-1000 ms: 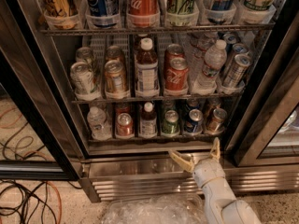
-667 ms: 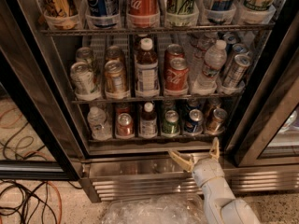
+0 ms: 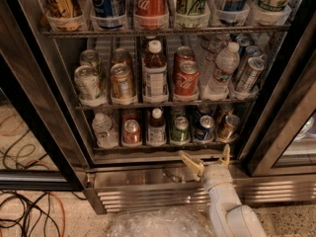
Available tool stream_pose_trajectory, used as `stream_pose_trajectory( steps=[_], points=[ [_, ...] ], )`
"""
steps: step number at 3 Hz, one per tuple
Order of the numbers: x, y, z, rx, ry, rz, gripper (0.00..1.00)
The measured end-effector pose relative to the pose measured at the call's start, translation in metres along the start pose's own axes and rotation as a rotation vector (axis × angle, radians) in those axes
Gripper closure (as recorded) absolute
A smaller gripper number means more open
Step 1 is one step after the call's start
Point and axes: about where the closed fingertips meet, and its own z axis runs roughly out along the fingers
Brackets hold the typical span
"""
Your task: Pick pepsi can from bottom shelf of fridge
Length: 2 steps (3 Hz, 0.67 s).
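On bottom shelf [image 3: 168, 144], pepsi can [image 3: 204, 128] in cup holder [image 3: 203, 138]; gripper [image 3: 204, 153] below, fingers [image 3: 190, 162] spread.

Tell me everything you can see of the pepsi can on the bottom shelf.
The pepsi can is short, blue metal with a silver top, upright in a pale cup holder on the bottom shelf, between a green can and a brownish can. The gripper sits below it, fingers open, not touching.

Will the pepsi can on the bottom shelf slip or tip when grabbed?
The pepsi can looks like smooth shiny metal, so probably stiff yet slippery. Upright, close beside the green can, it seems unlikely to tip. The open pincer hovers just below the bottom shelf.
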Motion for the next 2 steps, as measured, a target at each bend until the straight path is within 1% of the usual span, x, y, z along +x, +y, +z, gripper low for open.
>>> stream_pose_trajectory(
  steps=[1, 2],
  points=[
    [0.0015, 0.0, 0.0001, 0.001, 0.0, 0.003, 0.0],
    [0.0015, 0.0, 0.0001, 0.001, 0.0, 0.003, 0.19]
  ],
)
